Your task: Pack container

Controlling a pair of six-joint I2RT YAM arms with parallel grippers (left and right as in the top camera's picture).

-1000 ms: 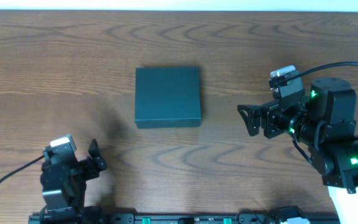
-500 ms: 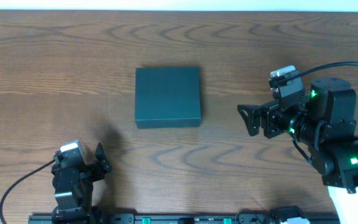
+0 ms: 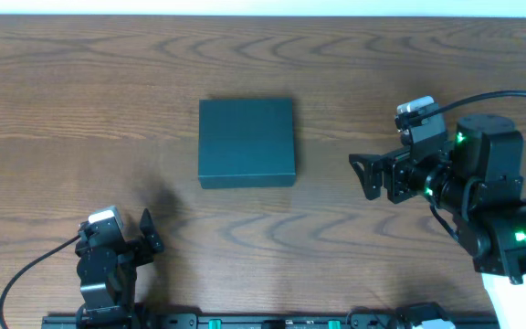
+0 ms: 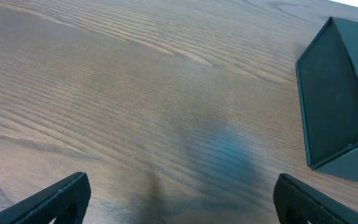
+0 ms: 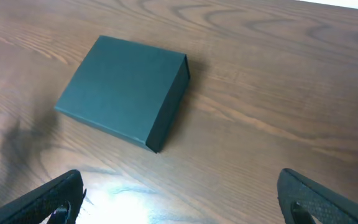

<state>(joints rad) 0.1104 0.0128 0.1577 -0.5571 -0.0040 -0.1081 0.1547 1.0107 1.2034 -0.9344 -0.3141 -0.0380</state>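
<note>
Nearest the front edge of the table [image 3: 80,100], the left gripper [image 3: 147,236] sits below and to the left of the box [image 3: 247,143], well apart from it. Its fingers [image 4: 61,194] are spread wide with nothing between them. In the left wrist view only bare wood lies in the gap, and a corner of the box shows at the right.

Further in, the right gripper [image 3: 363,175] hangs to the right of the box, level with its near edge and pointing toward it without touching. Its fingers [image 5: 55,196] are also spread wide and hold nothing.

The box lies flat and closed on the wood, between the two grippers and beyond the left one. Past it there is only table.
</note>
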